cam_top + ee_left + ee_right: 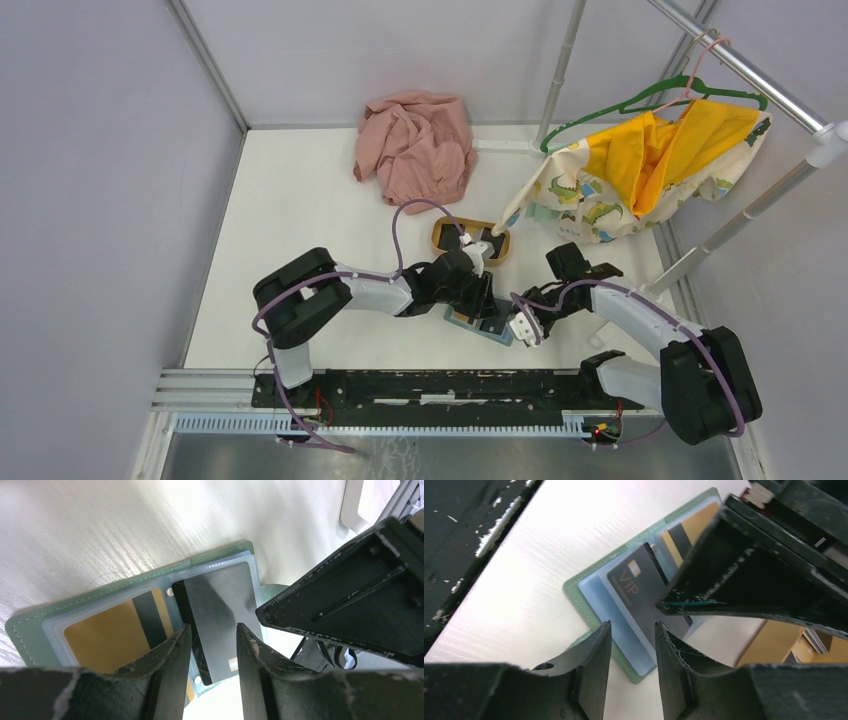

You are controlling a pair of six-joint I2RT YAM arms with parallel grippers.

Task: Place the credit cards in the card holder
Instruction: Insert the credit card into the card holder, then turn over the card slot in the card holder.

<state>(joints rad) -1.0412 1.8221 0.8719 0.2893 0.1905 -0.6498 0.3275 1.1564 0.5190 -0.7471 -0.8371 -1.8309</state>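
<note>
**Black card not yet seated; both grippers parted above the holder**

Your left gripper (212, 630) stands partly open, gripping nothing. Just beyond its tips the black plastic credit card (220, 607) lies flat on the opened grey-green folding card holder (30, 620), seemingly not fully inside its clear sleeve. Left of it, the gold-tan striped card (107, 632) sits pocketed. Your right gripper (633, 627), likewise parted and empty, hovers alongside, probably to steady the holder.

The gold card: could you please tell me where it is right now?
In the left wrist view, the gold card sits under a clear sleeve in the open card holder, toward the picture's left, right beside the black card.
</note>
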